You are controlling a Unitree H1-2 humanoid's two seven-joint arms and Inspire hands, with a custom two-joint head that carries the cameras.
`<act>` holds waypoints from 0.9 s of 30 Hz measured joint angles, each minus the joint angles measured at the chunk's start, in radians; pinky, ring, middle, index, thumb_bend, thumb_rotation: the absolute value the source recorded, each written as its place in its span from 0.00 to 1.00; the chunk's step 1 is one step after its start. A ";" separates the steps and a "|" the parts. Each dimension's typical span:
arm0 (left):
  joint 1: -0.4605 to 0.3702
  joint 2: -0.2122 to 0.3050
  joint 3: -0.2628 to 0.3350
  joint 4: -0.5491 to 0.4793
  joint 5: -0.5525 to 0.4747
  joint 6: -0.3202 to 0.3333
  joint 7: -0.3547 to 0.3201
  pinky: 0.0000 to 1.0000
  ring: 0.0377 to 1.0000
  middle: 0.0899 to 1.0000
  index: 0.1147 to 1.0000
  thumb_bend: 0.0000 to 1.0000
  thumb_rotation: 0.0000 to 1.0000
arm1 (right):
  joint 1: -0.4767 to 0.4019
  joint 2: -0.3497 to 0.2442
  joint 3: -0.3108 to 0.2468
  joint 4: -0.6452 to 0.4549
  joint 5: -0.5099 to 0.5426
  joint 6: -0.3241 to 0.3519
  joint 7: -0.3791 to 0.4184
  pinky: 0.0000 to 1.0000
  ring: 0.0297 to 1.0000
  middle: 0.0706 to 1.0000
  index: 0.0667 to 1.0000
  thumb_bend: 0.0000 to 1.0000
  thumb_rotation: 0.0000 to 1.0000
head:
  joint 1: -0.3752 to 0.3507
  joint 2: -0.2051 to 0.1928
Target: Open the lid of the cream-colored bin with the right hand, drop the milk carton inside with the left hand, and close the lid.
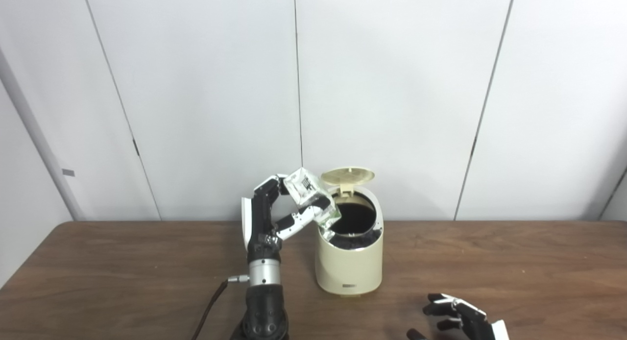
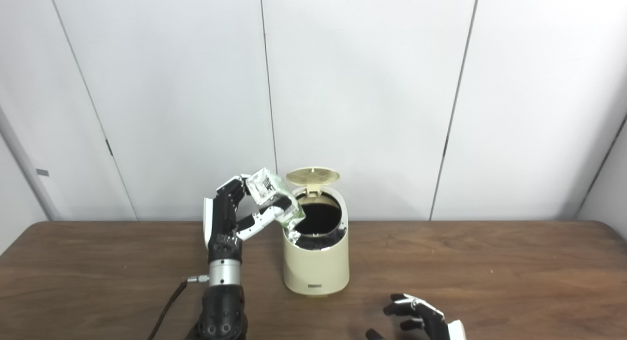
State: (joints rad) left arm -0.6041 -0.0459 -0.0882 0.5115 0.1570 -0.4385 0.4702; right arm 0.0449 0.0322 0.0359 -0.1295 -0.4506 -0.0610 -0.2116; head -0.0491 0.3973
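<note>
**Carton tilted at the bin's mouth, ready to drop**

Left eye view: The left robot hand (image 1: 274, 217) is raised above the surface (image 1: 490, 261) and grips the milk carton (image 1: 311, 195) between its fingers and thumb. The carton's long axis runs on a slant, its upper end up by the fingertips and its lower end down and to the right of the robot hand, at or just over the near-left rim of the cream-colored bin (image 1: 349, 264). The bin stands just right of this robot hand, with its lid (image 1: 348, 176) swung up and standing open at the back. The opening shows a dark interior; I cannot tell whether anything already lies in it. The right robot hand (image 1: 458, 318) rests low at the bottom edge, well to the right of the bin and nearer the camera, fingers spread and holding nothing. The left robot hand is plainly the nearer one to the bin.

Right eye view: The same layout reads here. The carton's low end overlaps the bin's left rim, so whether it touches the rim cannot be told. Judging from this, the release hinges on the carton's low end pointing right and down into the opening; a small shift rightward from the robot hand would centre it. The lid remains to be shut.
</note>
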 measured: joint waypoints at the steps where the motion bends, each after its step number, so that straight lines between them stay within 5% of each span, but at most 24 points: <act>1: -0.003 -0.001 0.000 0.005 -0.002 -0.001 0.001 0.91 0.52 0.43 0.42 0.52 0.00 | 0.000 0.001 0.000 0.000 0.001 0.000 0.000 0.47 0.59 0.66 0.46 0.48 0.14 | -0.003 0.002; 10: -0.008 -0.013 -0.006 0.020 -0.027 -0.006 0.001 0.94 0.55 0.44 0.40 0.52 0.00 | 0.001 0.020 0.006 0.001 0.004 0.000 -0.010 0.58 0.67 0.68 0.46 0.48 0.14 | -0.017 0.005; 20: -0.013 -0.018 -0.046 0.037 -0.028 -0.015 0.005 0.88 0.53 0.43 0.41 0.52 0.00 | 0.001 0.019 0.019 0.003 -0.013 -0.001 -0.026 0.53 0.63 0.67 0.46 0.48 0.14 | -0.014 0.008; 23: -0.007 -0.019 -0.090 0.037 -0.013 -0.020 0.024 0.78 0.45 0.43 0.42 0.52 0.00 | 0.001 0.022 0.014 0.003 -0.002 0.001 -0.026 0.53 0.63 0.67 0.46 0.48 0.14 | -0.017 0.011; 25: -0.002 -0.021 -0.128 0.043 0.003 -0.020 0.045 0.61 0.43 0.44 0.40 0.52 0.00 | 0.001 0.022 0.014 0.003 -0.001 0.002 -0.026 0.51 0.62 0.66 0.46 0.48 0.14 | -0.017 0.011; 27: 0.004 -0.025 -0.160 0.054 0.010 -0.020 0.074 0.63 0.46 0.42 0.40 0.51 0.00 | 0.000 0.023 0.015 0.003 -0.001 0.002 -0.026 0.53 0.63 0.66 0.46 0.48 0.14 | -0.014 0.011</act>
State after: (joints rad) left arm -0.6001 -0.0710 -0.2482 0.5651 0.1672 -0.4586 0.5445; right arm 0.0450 0.0554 0.0505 -0.1268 -0.4519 -0.0589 -0.2380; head -0.0629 0.4080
